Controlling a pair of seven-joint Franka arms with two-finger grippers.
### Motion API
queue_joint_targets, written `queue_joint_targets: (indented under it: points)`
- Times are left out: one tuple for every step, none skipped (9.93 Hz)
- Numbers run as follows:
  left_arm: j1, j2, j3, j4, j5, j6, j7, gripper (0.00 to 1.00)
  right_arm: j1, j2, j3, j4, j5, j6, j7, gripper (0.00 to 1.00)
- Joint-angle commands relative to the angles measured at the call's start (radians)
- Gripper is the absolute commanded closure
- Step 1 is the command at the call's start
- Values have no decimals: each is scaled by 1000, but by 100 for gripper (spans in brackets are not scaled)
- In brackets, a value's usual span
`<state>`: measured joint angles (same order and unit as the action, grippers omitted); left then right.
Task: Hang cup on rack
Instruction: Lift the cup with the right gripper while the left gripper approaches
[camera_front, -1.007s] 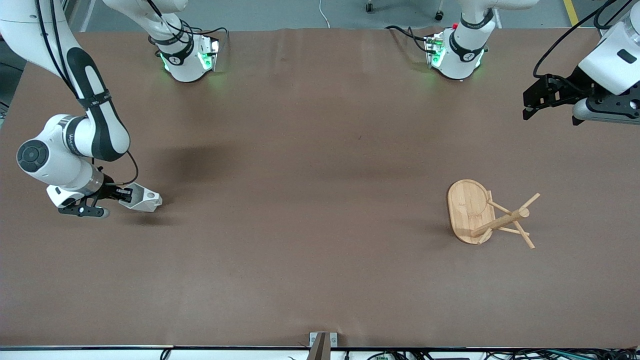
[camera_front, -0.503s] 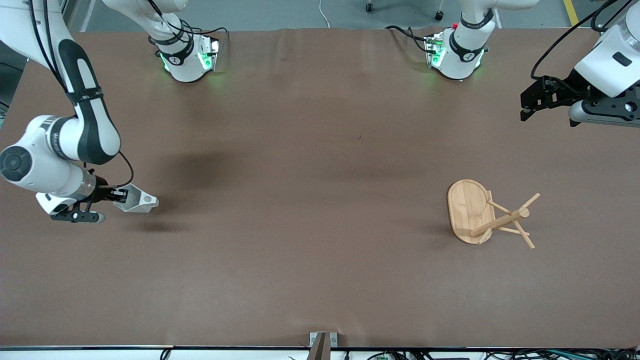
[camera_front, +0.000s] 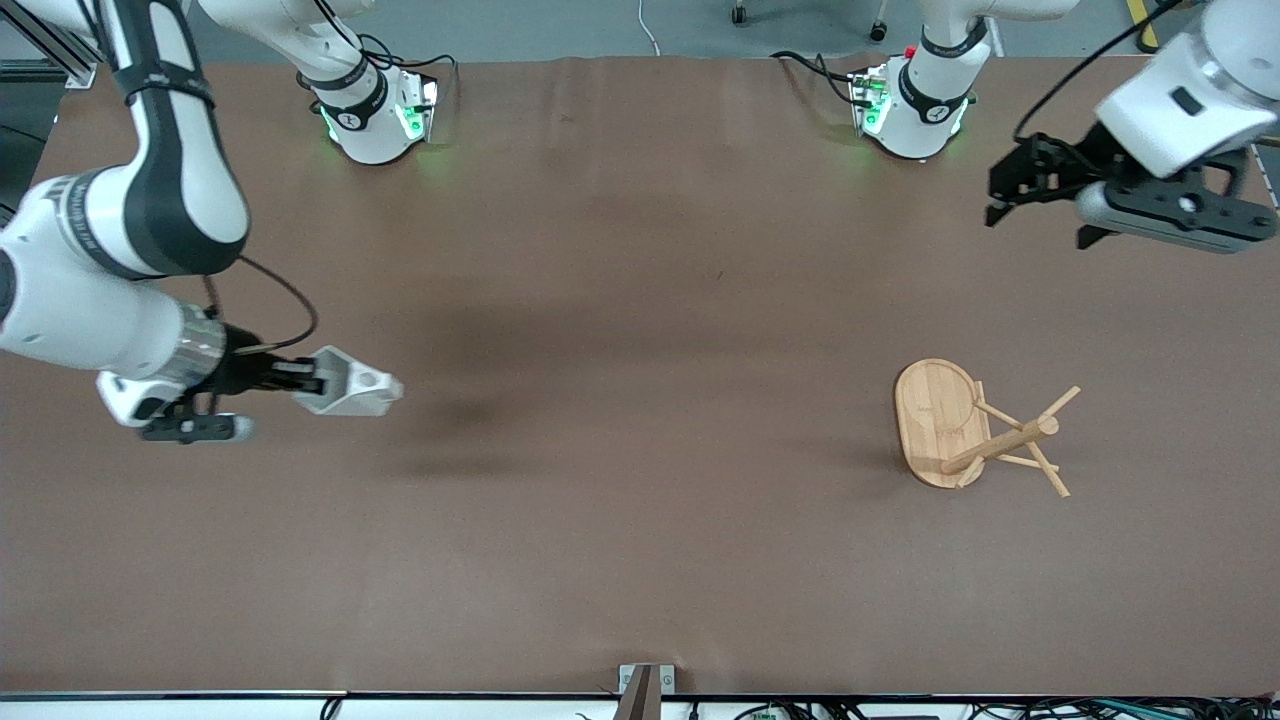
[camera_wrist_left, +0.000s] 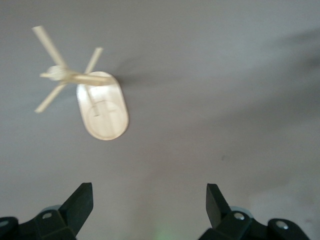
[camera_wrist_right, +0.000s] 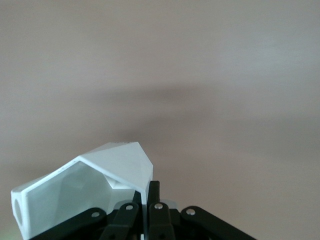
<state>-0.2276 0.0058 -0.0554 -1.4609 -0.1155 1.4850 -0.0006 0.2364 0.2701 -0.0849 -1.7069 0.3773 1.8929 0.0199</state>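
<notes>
My right gripper (camera_front: 305, 382) is shut on the wall of the white faceted cup (camera_front: 350, 384) and holds it up over the table toward the right arm's end. In the right wrist view the cup (camera_wrist_right: 85, 185) lies on its side with its wall pinched between my fingers (camera_wrist_right: 155, 192). The bamboo rack (camera_front: 975, 430) stands on its oval base toward the left arm's end, its pegs angled out from the post. My left gripper (camera_front: 1010, 195) is open and empty, high over the table above the rack's end. The left wrist view shows the rack (camera_wrist_left: 100, 102) well apart from my open fingers (camera_wrist_left: 80, 202).
The two arm bases (camera_front: 375, 115) stand on the brown table along its edge farthest from the front camera. A small metal bracket (camera_front: 645, 680) sits at the table's nearest edge.
My right gripper has lifted the cup off the table and carried it toward the middle. My left gripper has moved inward from the table's end, toward the rack's side.
</notes>
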Motion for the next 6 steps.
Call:
queue_joint_targets:
  points:
    - [-48, 17, -72, -9, -6, 27, 10, 0, 113, 1, -10, -48, 220, 44, 14, 99]
    - [-59, 17, -107, -9, -9, 52, 11, 0, 145, 3, -10, -60, 327, 57, 14, 99]
    - [-74, 29, -151, -10, -9, 87, 11, 0, 173, 1, -10, -60, 413, 55, 2, 99]
    - [-87, 36, -185, -10, -7, 121, 10, 0, 210, 1, -9, -60, 484, 55, -6, 99]
    - [-102, 46, -213, -12, -3, 144, 11, 0, 242, 1, -9, -63, 568, 51, -55, 99]
    - [-120, 65, -231, -12, -1, 168, 11, 0, 250, 1, -9, -71, 668, 39, -82, 99]
